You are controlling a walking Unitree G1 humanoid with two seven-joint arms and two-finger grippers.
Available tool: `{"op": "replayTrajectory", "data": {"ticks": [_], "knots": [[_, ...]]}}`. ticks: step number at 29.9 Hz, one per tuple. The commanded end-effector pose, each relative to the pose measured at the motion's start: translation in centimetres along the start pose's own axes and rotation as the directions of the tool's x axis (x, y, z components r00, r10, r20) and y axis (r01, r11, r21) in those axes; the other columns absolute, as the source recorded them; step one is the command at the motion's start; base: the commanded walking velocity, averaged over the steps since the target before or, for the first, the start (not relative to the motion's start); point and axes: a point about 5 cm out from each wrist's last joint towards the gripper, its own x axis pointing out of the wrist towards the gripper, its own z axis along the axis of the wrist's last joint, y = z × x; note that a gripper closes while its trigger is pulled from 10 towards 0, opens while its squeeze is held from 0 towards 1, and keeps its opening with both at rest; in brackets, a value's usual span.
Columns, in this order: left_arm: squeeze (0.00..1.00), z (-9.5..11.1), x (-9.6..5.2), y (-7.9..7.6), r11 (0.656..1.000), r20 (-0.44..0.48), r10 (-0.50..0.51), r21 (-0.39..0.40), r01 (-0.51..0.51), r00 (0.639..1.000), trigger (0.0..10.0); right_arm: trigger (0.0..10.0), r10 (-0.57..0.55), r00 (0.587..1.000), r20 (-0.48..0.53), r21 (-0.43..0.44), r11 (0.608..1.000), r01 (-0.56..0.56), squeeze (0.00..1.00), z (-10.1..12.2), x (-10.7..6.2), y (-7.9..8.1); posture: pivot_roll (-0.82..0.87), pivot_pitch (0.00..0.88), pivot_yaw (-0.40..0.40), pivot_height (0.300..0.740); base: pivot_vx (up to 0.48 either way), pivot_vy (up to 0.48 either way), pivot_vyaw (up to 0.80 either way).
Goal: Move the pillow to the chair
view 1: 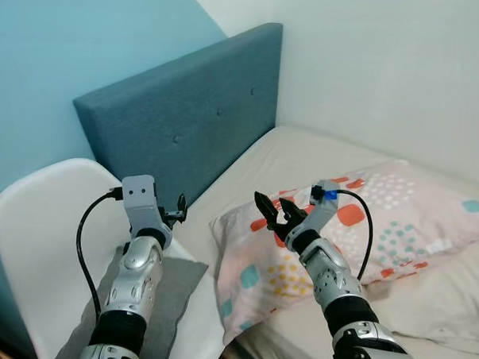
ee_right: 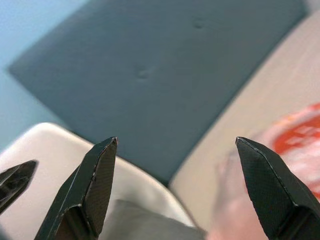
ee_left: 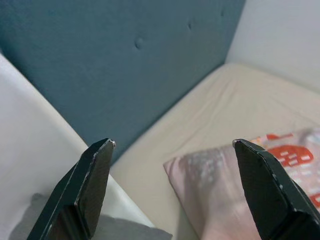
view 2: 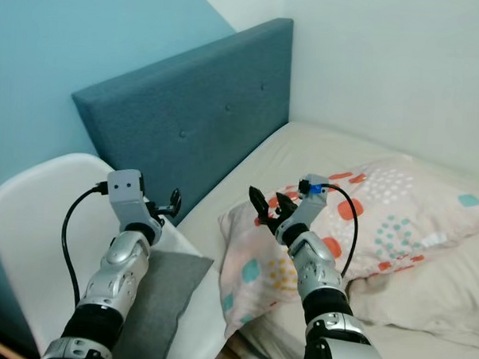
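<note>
The patterned pillow lies on the bed, just beside the white chair. Both grippers — left gripper, right gripper — hover with fingers spread, holding nothing. Risk: pinching only a corner, so the pillow sags and snags the chair's edge.

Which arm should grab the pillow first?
Right, probably. The right gripper hangs open over the pillow's near corner, while the left gripper, also open, sits above the chair beside the bed.
</note>
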Motion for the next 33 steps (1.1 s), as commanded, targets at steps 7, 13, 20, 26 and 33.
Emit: {"op": "replayTrajectory", "data": {"ticks": [7,13,20,26,33], "knots": [[0.0,-4.4,-1.4,2.8,0.996,-0.151,0.061,0.076,-0.05,0.987,10.0,10.0,-0.221,0.969,-0.114,-0.032,0.975,0.219,0.0,-2.1,-1.6,-3.0,0.03,0.0,0.045,0.74,0.0,0.0,-0.43],[0.0,-7.2,-3.6,5.9,0.989,-0.254,0.138,0.082,-0.121,0.957,10.0,10.0,-0.245,0.964,-0.106,0.001,0.969,0.247,0.0,-2.3,-2.5,-4.0,0.03,0.0,0.041,0.74,0.0,0.0,-0.75],[0.0,-8.3,-4.7,6.9,0.988,-0.274,0.151,0.082,-0.134,0.95,10.0,10.0,-0.262,0.962,-0.074,0.035,0.963,0.265,0.0,-2.0,-2.5,-4.2,0.04,0.0,0.04,0.74,0.0,0.0,-0.73],[0.0,-9.1,-5.2,6.8,0.989,-0.291,0.14,0.095,-0.117,0.946,10.0,10.0,-0.249,0.968,-0.044,0.074,0.965,0.251,0.0,-1.5,-2.1,-3.8,0.03,0.0,0.04,0.74,0.0,-0.377,0.0],[0.0,-9.2,-5.0,6.0,0.99,-0.288,0.113,0.11,-0.085,0.951,10.0,10.0,-0.228,0.972,-0.051,0.067,0.971,0.231,0.0,-1.5,-1.8,-3.5,0.03,0.0,0.038,0.74,0.0,-0.201,-0.52]]}}
